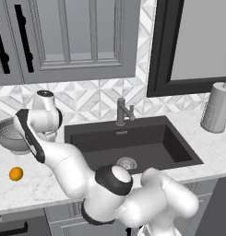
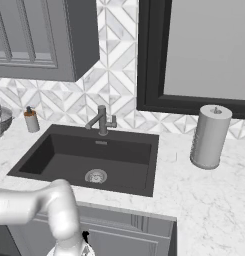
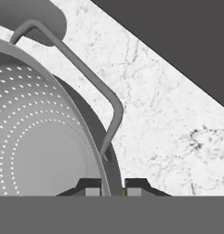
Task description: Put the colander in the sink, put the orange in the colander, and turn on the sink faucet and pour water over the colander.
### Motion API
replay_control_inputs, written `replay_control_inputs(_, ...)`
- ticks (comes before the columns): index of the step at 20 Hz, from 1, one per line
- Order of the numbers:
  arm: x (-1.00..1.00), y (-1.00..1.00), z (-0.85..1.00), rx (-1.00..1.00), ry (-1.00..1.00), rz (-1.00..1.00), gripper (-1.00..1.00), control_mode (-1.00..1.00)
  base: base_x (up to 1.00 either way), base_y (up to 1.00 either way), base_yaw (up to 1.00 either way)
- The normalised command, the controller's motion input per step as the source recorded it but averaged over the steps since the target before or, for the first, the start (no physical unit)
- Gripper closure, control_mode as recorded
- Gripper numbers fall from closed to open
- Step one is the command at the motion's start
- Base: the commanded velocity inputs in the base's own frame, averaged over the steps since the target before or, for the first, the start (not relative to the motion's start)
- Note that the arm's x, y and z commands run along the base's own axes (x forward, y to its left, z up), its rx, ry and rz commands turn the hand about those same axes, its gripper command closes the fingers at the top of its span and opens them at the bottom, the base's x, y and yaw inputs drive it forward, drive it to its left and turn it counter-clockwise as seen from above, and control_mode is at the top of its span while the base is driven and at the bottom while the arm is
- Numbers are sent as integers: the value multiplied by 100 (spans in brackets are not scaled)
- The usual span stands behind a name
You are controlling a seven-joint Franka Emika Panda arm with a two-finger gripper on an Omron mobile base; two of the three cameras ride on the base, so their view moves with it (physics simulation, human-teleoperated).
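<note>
The colander [image 1: 10,135], a silver-grey pierced bowl, is on the marble counter left of the sink [image 1: 146,143]. In the hand view its holed inside [image 3: 35,137] and one wire side handle [image 3: 86,73] are close up. My gripper [image 3: 112,189] is shut on the colander's rim, with one finger inside the wall and one outside. In the left base view the hand [image 1: 46,120] stands over the colander's right edge. The orange [image 1: 15,174] lies on the counter in front of the colander. The sink faucet [image 1: 121,112] stands behind the basin, and no water is running from it.
A soap pump bottle [image 2: 30,120] stands at the sink's back left corner. A paper towel roll [image 2: 210,136] is on the counter right of the sink. Grey wall cabinets [image 1: 68,37] hang above the colander, and a dark-framed window [image 2: 194,55] is behind the faucet.
</note>
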Motion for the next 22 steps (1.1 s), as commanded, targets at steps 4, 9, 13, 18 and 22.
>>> replay_control_inputs(4,-80,-49,26,0,-10,-5,100,-100,0,0,0)
replay_control_inputs(9,-71,-66,32,0,-13,-2,100,-100,0,0,0)
replay_control_inputs(13,-61,-73,31,0,-2,-6,100,-100,0,0,0)
replay_control_inputs(18,-53,-76,28,0,0,-6,100,-100,0,0,0)
replay_control_inputs(22,-44,-83,25,1,0,-8,100,-100,0,0,0)
